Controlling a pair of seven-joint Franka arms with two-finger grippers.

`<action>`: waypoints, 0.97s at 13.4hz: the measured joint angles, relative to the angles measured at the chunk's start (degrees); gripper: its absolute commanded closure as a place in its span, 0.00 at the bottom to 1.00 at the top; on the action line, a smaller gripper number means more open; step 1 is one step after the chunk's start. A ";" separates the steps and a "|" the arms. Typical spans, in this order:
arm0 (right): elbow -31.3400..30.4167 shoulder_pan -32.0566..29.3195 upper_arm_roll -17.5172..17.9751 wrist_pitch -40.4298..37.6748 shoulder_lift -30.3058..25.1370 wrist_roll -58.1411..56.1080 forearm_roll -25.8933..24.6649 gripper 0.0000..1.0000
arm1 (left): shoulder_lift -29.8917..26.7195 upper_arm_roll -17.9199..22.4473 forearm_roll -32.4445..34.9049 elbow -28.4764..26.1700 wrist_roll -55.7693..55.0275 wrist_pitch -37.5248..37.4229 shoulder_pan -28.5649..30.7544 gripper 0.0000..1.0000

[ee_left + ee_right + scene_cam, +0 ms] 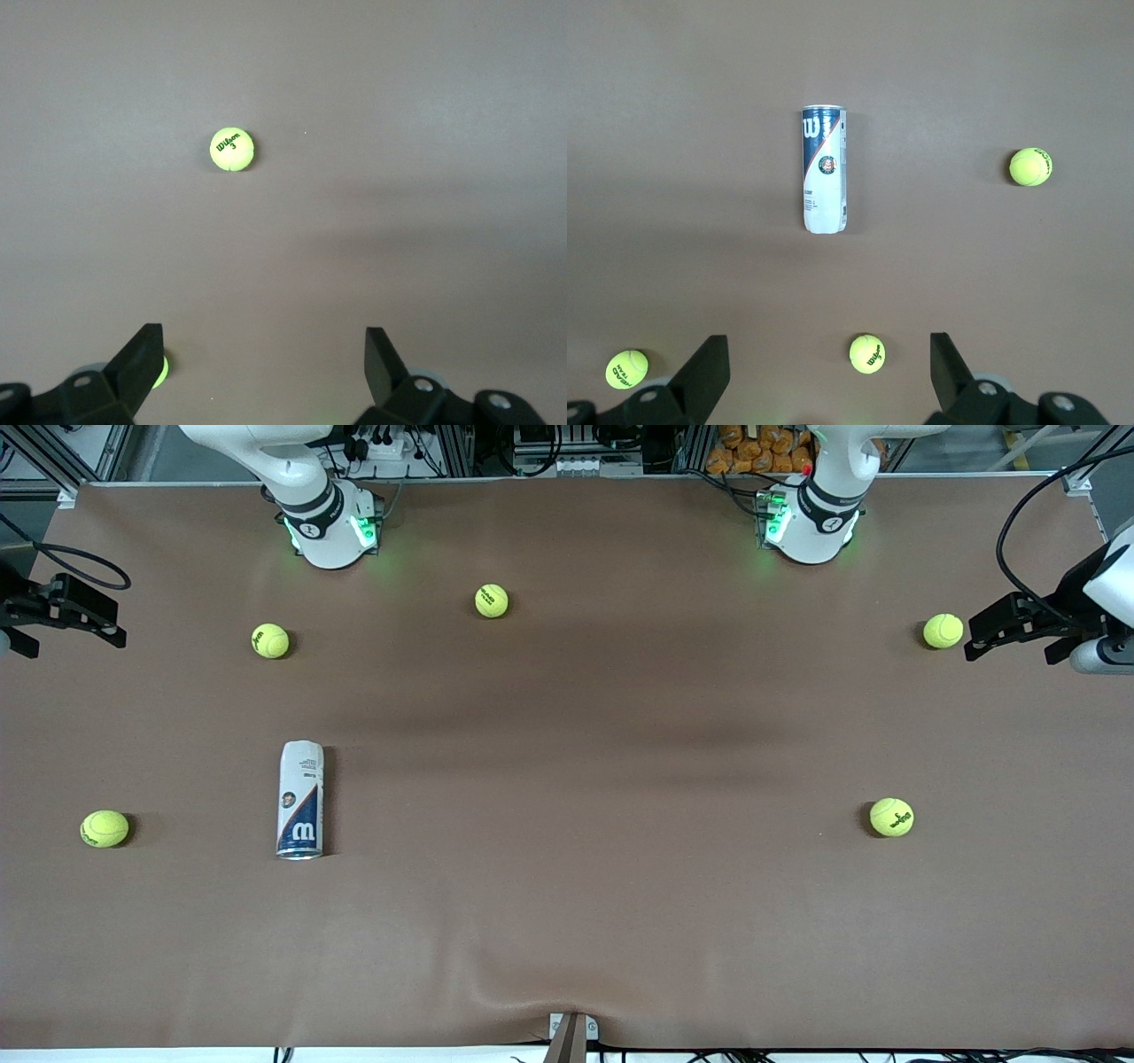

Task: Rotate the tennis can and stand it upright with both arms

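Observation:
The tennis can (pixel 300 800) lies on its side on the brown table toward the right arm's end, its long axis running from the robots toward the front camera. Its navy "W" end is the nearer end. It also shows in the right wrist view (pixel 824 168). My right gripper (pixel 66 633) is open and empty, held high over the right arm's end of the table, well apart from the can; its own view shows it too (pixel 830 359). My left gripper (pixel 1010 642) is open and empty, high over the left arm's end, also seen in its own view (pixel 263 354).
Several yellow-green tennis balls lie scattered: one (pixel 270 640) and another (pixel 492 600) nearer the robots than the can, one (pixel 104 828) beside the can toward the table's end, and two toward the left arm's end (pixel 891 817) (pixel 943 631). The arm bases (pixel 328 527) (pixel 806 522) stand along the table edge.

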 measured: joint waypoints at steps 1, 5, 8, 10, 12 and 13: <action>0.00 0.00 0.00 0.00 0.00 0.00 0.00 0.00 | 0.03 0.00 0.00 0.00 0.00 -0.01 0.01 0.00; 0.00 0.00 0.00 0.56 0.08 0.00 0.00 0.00 | 0.20 -0.03 0.00 0.00 0.00 -0.02 -0.05 0.00; -0.18 -0.09 -0.03 0.73 0.46 0.00 0.00 0.00 | 0.24 -0.09 0.00 0.00 0.00 -0.02 -0.09 0.00; -0.98 -0.12 0.09 0.55 3.22 -0.05 0.00 0.00 | 0.27 -0.10 0.00 -0.02 0.00 -0.04 -0.09 0.00; -1.37 -0.02 0.41 1.37 8.92 -0.13 0.01 0.00 | 0.31 -0.10 0.00 0.01 0.00 -0.05 -0.09 0.00; -1.42 0.21 0.52 2.20 11.99 -0.23 0.01 0.00 | 0.31 -0.11 0.00 0.01 0.00 -0.06 -0.09 0.00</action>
